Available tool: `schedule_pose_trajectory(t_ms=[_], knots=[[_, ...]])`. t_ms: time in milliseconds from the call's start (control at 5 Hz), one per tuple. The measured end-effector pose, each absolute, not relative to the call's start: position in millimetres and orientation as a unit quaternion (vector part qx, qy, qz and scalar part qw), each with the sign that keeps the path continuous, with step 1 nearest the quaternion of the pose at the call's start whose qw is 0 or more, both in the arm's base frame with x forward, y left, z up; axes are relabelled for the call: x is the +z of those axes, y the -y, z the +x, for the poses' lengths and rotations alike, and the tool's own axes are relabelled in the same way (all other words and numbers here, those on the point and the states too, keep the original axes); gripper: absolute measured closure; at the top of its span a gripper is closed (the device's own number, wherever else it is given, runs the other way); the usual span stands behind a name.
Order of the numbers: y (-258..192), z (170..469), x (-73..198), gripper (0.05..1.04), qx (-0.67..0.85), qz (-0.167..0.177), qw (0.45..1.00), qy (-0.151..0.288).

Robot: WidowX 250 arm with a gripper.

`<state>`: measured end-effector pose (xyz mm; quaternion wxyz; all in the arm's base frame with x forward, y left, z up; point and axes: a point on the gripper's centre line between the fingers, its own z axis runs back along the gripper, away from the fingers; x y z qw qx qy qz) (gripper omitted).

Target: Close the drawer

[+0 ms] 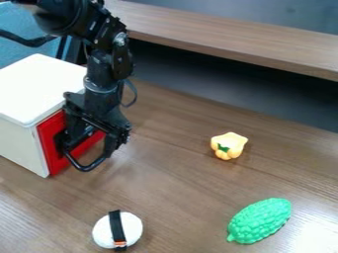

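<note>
Your gripper (86, 157) hangs at the red drawer front (51, 141) of the white box (41, 86), partly covering it; the gripper is set wide open. The drawer front looks flush with the box's near edge, at the left of the surface (172, 173). Nearer you is a white, black-banded toy (133, 229); to the right lie a yellow-orange toy pepper (232, 141) and a bumpy green toy (261, 221).

Seemingly a lab; robot arm (102, 71) over wooden tabletop (178, 197).
</note>
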<state>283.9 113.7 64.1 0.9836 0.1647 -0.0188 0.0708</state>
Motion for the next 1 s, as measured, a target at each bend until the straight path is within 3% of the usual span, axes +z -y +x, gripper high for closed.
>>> schedule_pose_trajectory(t_ms=[600, 800, 1000], knots=[[-120, 266, 65, 0.083, 0.08, 0.199, 0.977, 0.017], [-110, 253, 60, 0.083, 0.061, 0.175, 0.983, 0.008], [-83, 250, 50, 0.083, 0.029, 0.113, 0.993, 0.011]])
